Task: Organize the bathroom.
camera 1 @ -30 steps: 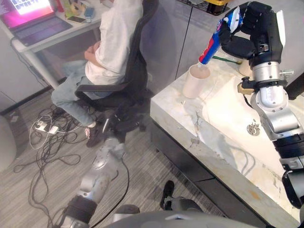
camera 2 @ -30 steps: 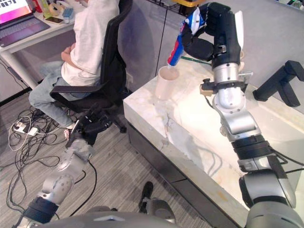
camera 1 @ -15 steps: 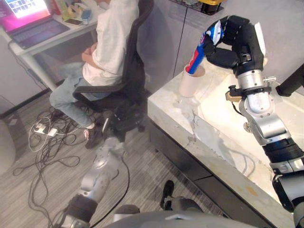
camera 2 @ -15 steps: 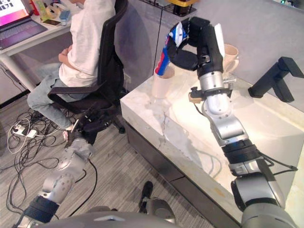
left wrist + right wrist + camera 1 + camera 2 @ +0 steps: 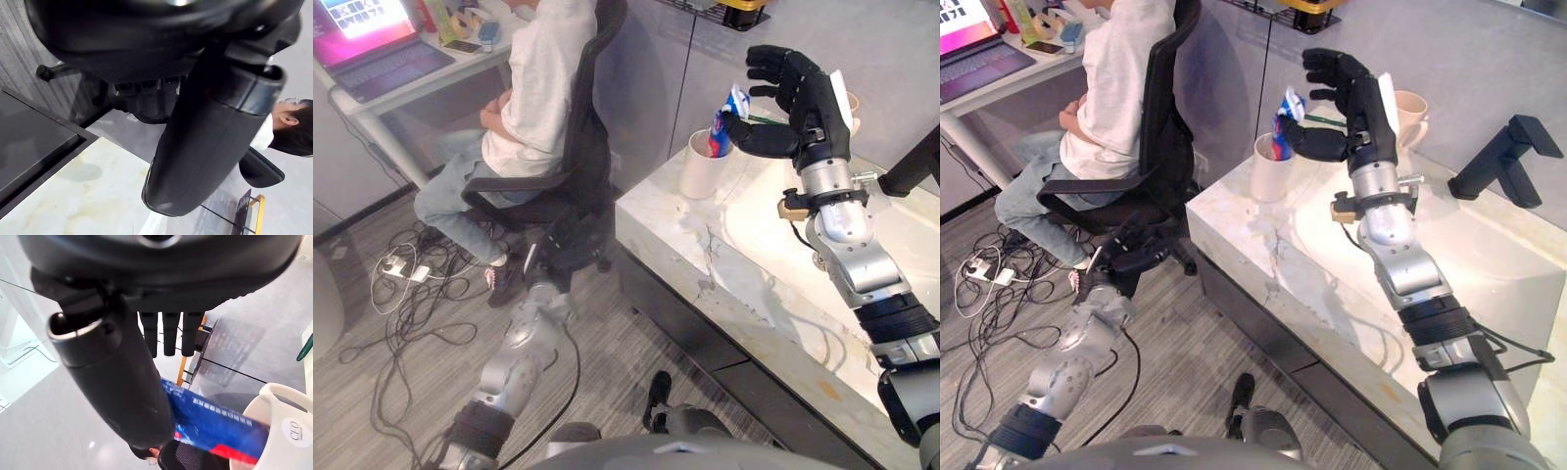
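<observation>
Over at 12 o'clock on the worktop (image 5: 773,294), the toothpaste tube (image 5: 721,129) sits in the white cup (image 5: 700,166); right hand (image 5: 793,103) fingers spread open beside it. Probably light, squashy; grab mid-body.

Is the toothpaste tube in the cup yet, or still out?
In. The toothpaste tube stands in the white cup with its top end sticking out above the rim. The right robot hand is open beside it, fingers spread.

Table (image 5: 685,230): polished pale marble, veined. Cup (image 5: 699,166): matt white, smooth. Tube (image 5: 215,423): glossy printed plastic, blue and red. My right hand (image 5: 793,93): matt black plastic. Tap (image 5: 1503,157): matt black. Floor (image 5: 391,382): grey carpet, ribbed.
</observation>
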